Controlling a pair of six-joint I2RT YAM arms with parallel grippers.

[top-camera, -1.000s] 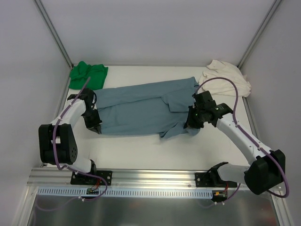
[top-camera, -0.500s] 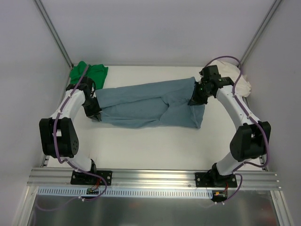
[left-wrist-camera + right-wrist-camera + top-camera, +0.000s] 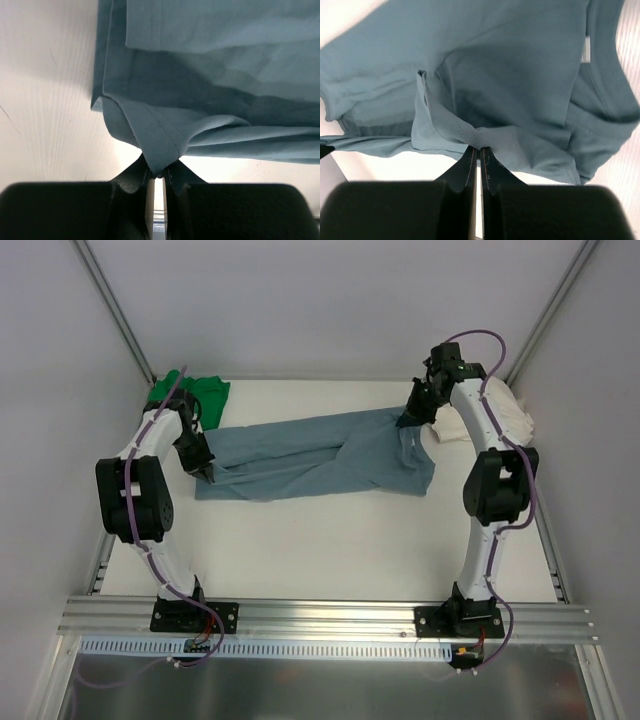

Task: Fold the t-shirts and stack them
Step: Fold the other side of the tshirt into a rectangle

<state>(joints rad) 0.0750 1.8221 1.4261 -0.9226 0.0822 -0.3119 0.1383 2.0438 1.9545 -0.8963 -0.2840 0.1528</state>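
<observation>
Left pincer [image 3: 159, 172]: at bottom centre, dark fingers [image 3: 131, 177] drawn together, only a thin slit between them. They pinch a narrow fold of the blue tee [image 3: 210, 65] at its edge, and a stitched seam runs down that fold into the grip.

Blue tee: fans out from the pinch, up and to the right, in several layers. The lighter top layer has a straight stitched hem. A darker shaded band lies across the middle, and a rolled fold runs off the right edge.

Worktop [image 3: 45, 100]: white, bare along the left side. It also shows as a bright strip just under the cloth beside the fingers.
</observation>
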